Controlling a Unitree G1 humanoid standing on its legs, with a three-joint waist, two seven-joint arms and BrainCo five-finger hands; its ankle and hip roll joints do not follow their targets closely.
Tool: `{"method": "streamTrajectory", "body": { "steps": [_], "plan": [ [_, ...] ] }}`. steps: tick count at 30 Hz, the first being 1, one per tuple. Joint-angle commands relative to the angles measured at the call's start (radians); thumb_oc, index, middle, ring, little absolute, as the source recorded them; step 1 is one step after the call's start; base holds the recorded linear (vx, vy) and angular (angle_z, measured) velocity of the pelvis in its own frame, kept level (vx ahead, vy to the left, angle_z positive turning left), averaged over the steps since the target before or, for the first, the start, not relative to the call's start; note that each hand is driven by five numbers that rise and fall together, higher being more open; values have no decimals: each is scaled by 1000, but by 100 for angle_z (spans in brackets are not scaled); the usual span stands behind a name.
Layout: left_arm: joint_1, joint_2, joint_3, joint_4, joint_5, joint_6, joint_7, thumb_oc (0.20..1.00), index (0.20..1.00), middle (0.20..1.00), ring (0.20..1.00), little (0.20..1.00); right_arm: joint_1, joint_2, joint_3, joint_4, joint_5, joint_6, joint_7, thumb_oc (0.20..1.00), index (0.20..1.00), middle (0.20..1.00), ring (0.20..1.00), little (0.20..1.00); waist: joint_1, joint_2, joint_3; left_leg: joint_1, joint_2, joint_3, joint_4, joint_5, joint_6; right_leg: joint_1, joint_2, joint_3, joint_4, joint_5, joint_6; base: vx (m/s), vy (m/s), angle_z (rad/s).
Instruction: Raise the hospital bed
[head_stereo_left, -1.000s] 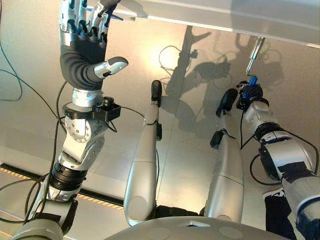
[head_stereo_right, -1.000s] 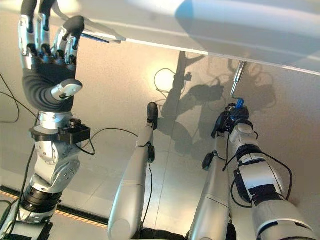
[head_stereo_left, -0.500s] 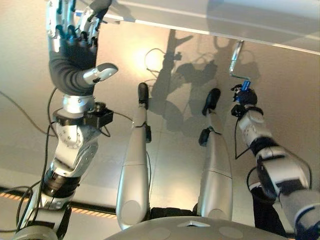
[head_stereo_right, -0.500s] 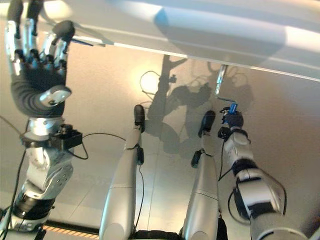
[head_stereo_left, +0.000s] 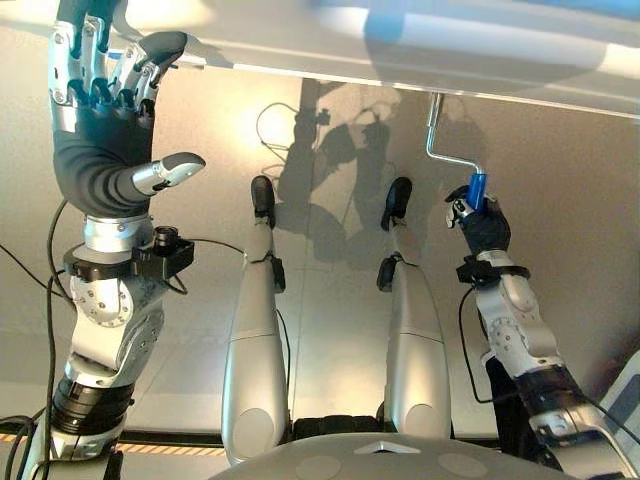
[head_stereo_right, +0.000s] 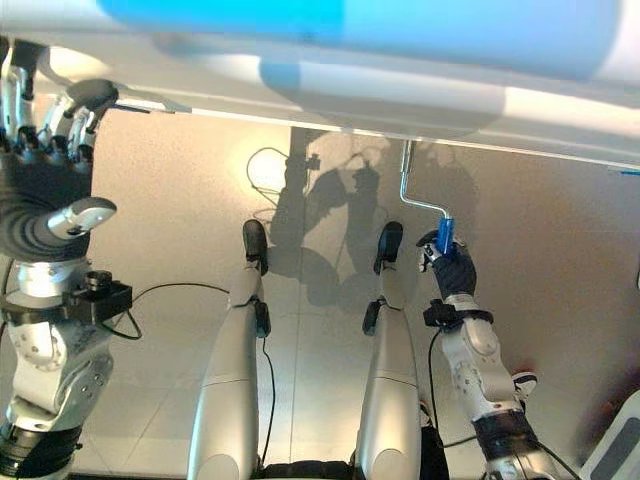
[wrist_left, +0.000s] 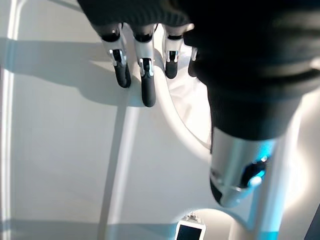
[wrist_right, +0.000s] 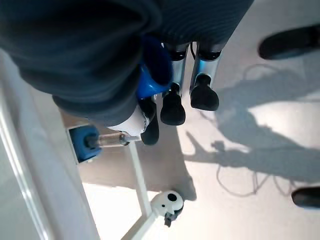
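Observation:
The hospital bed's pale frame (head_stereo_left: 420, 62) runs across the top of the view, with a blue mattress (head_stereo_right: 350, 18) above it. A metal crank (head_stereo_left: 433, 130) hangs down from the frame and bends sideways to a blue handle (head_stereo_left: 477, 188). My right hand (head_stereo_left: 485, 225) is shut on that handle; in the right wrist view its fingers (wrist_right: 172, 107) curl round the blue handle (wrist_right: 154, 70). My left hand (head_stereo_left: 100, 150) is raised at the far left, open, with its fingertips (wrist_left: 145, 75) against the bed's white edge.
Under the bed, a blue block (wrist_right: 82, 142) sits where the crank shaft meets the frame, and a white caster (wrist_right: 167, 202) stands on the pale tiled floor (head_stereo_left: 330, 300). A small white device (wrist_left: 190, 231) lies below the left hand.
The whole view has shifted. The crank has turned with my right hand on it; the blue handle now stands out to the right of the shaft. My left hand stays at the bed's edge.

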Motion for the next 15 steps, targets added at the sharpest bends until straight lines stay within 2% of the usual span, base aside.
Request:
{"method": "streamTrajectory", "body": {
  "steps": [1,3,4,5,6,7,15],
  "plan": [
    [-16,46,15,-91,45,-5,-59,1000,1000,1000,1000,1000,214,-177,-104,-285,134,-167,126,200,200,200,200,200,-65,7,-15,62,44,-37,-42,13,-19,67,60,-87,40,-72,5,0,0,0],
    [-25,52,-6,-84,48,-4,-61,1000,1000,1000,1000,1000,167,-200,-11,-299,177,-131,173,200,200,200,200,200,-50,13,-15,56,41,-43,-41,15,-18,72,57,-96,37,-71,4,3,-4,2],
    [-25,52,-5,-83,48,-4,-61,1000,1000,1000,1000,1000,164,-200,-9,-297,178,-132,174,200,200,200,200,200,-52,13,-15,56,41,-44,-41,15,-18,73,56,-97,36,-71,4,9,18,3],
    [-41,41,-31,-76,57,-5,-46,1000,1000,1000,1000,1000,88,-190,86,-279,188,-120,159,200,200,200,200,200,-34,21,-15,49,39,-50,-38,16,-16,78,53,-104,31,-67,3,0,0,0],
    [-40,41,-31,-76,57,-5,-46,1000,1000,1000,1000,1000,87,-190,86,-278,188,-121,159,200,200,200,200,200,-35,21,-15,49,39,-50,-38,16,-16,78,53,-104,31,-67,3,0,0,0],
    [-60,24,-57,-54,68,1,-35,1000,1000,1000,1000,1000,-12,-181,180,-283,162,-93,167,200,200,200,200,200,-18,31,-15,44,35,-58,-38,16,-15,83,48,-113,28,-67,2,15,-1,-3],
    [-114,-33,-129,-20,75,-2,8,1000,1000,1000,1000,1000,-347,-17,375,-252,158,-116,112,200,200,200,200,200,45,66,-15,31,21,-76,-33,13,-10,103,35,-135,16,-65,2,8,4,1]
  ]
}}
